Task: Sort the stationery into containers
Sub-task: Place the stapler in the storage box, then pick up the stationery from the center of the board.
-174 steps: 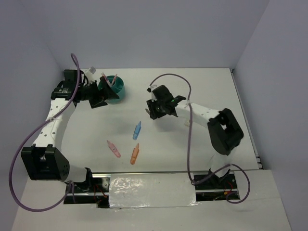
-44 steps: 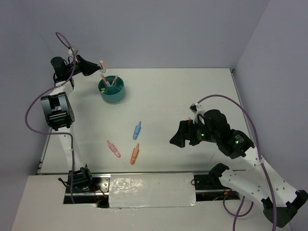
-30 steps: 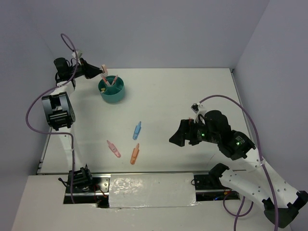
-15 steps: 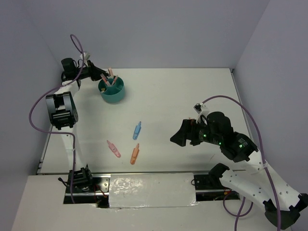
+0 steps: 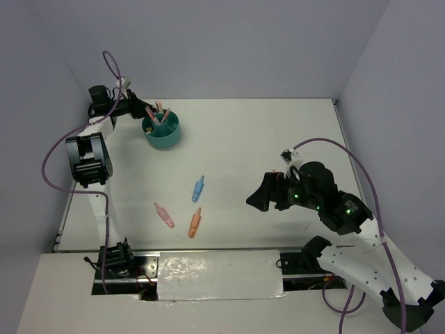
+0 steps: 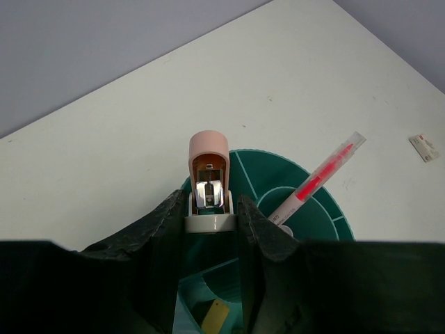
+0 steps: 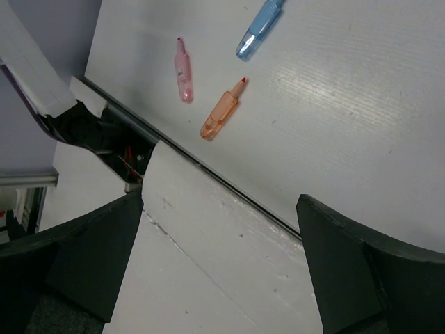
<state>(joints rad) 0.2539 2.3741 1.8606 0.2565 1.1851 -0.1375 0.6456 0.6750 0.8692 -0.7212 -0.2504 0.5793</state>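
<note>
Tabletop (image 5: 278,139) holds 3 markers (image 5: 199,188); left pincer (image 6: 212,212) (above organiser (image 6: 323,212)) clamps pink stapler (image 6: 208,156).

Glossy teal plastic organiser (image 5: 162,136), matt table (image 5: 278,139)

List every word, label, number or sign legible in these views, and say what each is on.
No text is readable in any view.
Small white piece, far right in the left wrist view: any marking is too small to read.
Pink stapler in the left pincer, teal organiser, pink marker, orange marker, blue marker: no print visible.
</note>
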